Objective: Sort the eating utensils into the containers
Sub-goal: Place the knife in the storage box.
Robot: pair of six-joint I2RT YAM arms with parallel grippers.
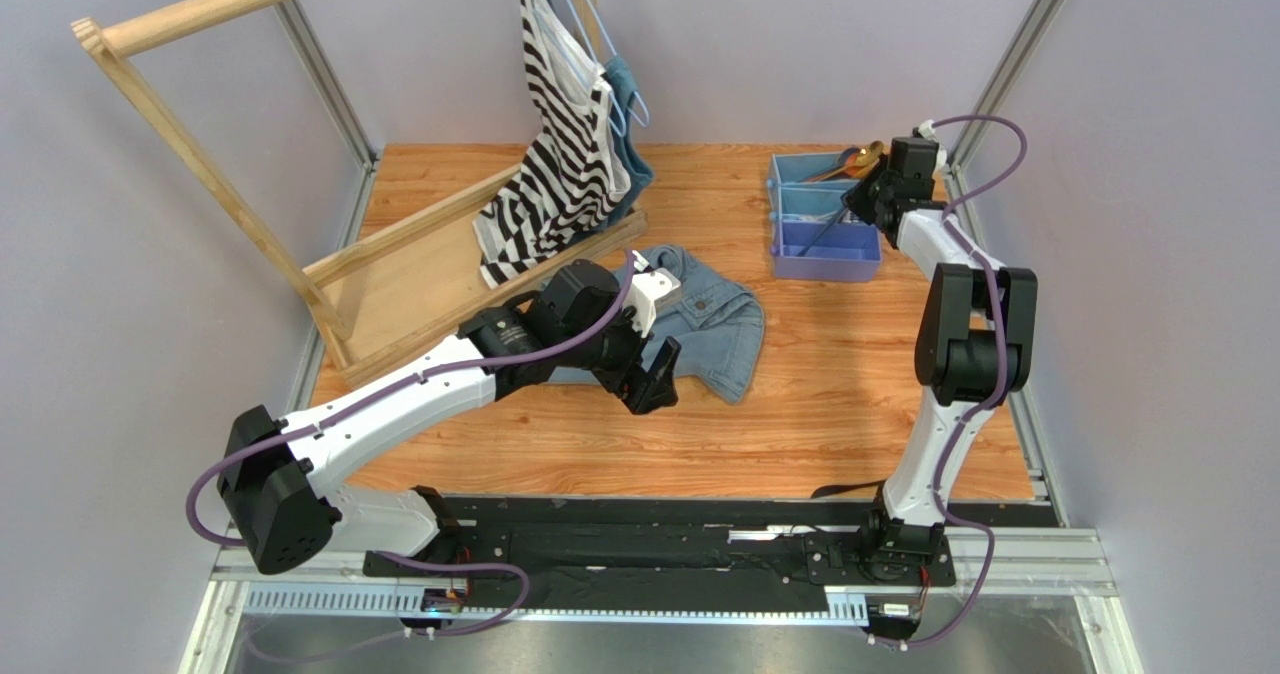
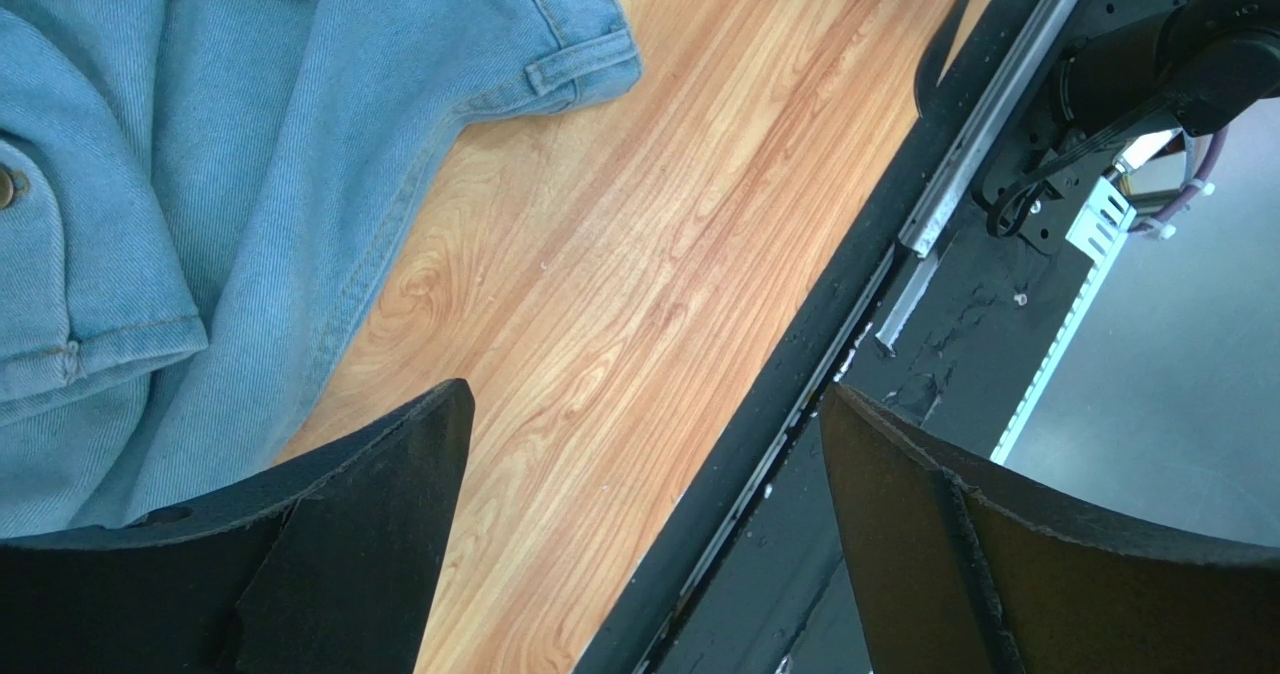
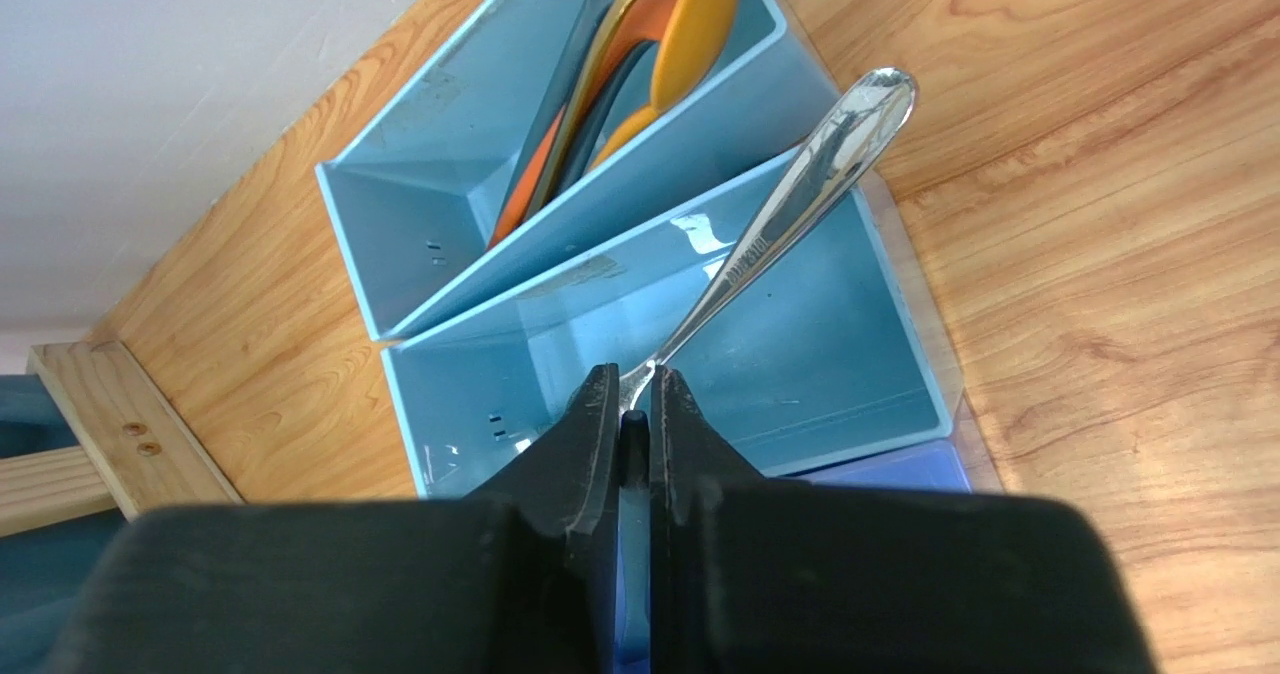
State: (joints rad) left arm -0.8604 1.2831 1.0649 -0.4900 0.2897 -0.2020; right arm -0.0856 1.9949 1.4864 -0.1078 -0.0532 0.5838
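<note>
The right hand [image 3: 634,397] is closed, and a slim silver utensil [image 3: 781,202] is pinched by its narrow neck between the two dark fingertips. The utensil's head is hidden beneath the fingers, so fork or spoon cannot be told. Its polished handle is tilted upward and away from the hand, and its rounded end is seen past the far rim of the tray's middle compartment. The light blue tray [image 3: 812,359] lies directly under the hand, and the middle compartment is seen beneath the held piece. In the neighbouring compartment beyond the divider, a bundle of orange and yellow spoons [image 3: 684,22] is gathered together with a darker handle, leaning against the divider wall. In the overhead view the tray [image 1: 781,179] is placed on the wooden table [image 1: 842,389] near its far right corner, with the right hand [image 1: 876,187] held over it.

The left hand [image 2: 643,434] is spread wide, with nothing between its fingers [image 2: 376,479]. It is held above the table [image 2: 631,254], just beside the edge of a blue denim garment [image 2: 150,179], well apart from the tray. Farther back on the left, a wooden rack [image 1: 226,179] is seen, with a striped garment [image 1: 556,134] hung on it.
</note>
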